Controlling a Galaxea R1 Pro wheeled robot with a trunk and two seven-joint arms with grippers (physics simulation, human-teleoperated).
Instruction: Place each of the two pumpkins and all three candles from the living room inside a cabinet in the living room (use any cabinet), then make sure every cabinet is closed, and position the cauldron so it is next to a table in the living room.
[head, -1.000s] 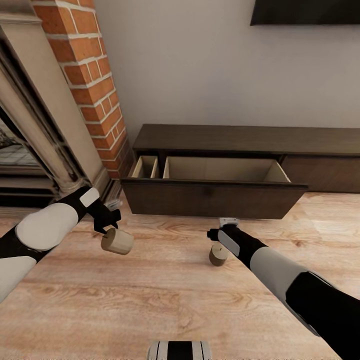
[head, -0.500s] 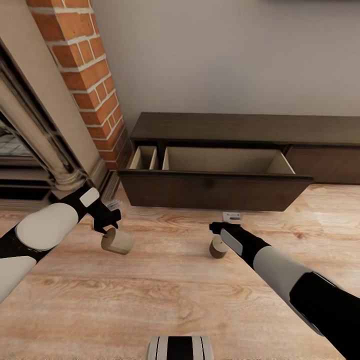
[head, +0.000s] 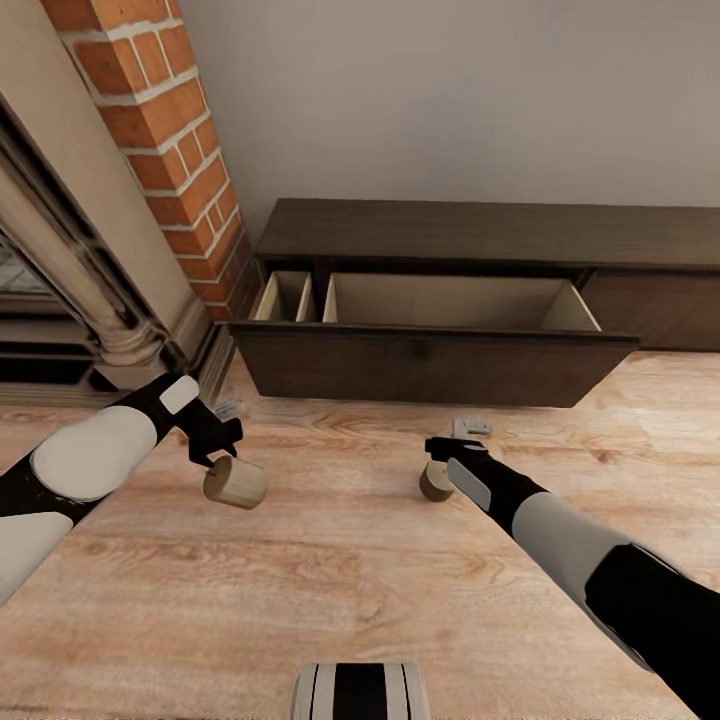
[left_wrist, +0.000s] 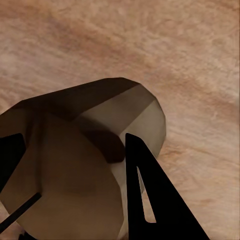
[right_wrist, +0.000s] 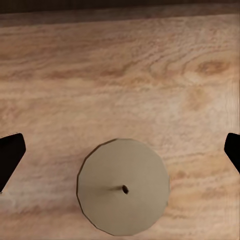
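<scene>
Head view shows two candles in play; the left tool (head: 213, 455) is clamped on one candle (head: 236, 482), carried tipped on its side above the wooden floor (head: 330, 590); the right tool (head: 440, 452) hangs over a second candle (head: 436, 484) standing upright on the floor, its fingers spread wide to either side and touching nothing. Left wrist view has the held candle (left_wrist: 80, 165) pressed between dark fingers (left_wrist: 150, 200), the wick a thin dark line across its flat end. Right wrist view looks straight down on the standing candle (right_wrist: 123, 186): a faceted grey-beige disc with a small wick at centre, matte, no gloss.

Judged by shape, these are short, stiff, stubby cylinders, probably light and not fragile; curved walls may roll or twist in a pinch, so hold across the middle of the barrel, fingers on opposite sides, clear of the wick.

Beyond stands the cabinet (head: 480, 235), dark-brown wood, its wide drawer (head: 430, 365) pulled open with pale beige insides; red brick and a beige fireplace column flank it.
</scene>
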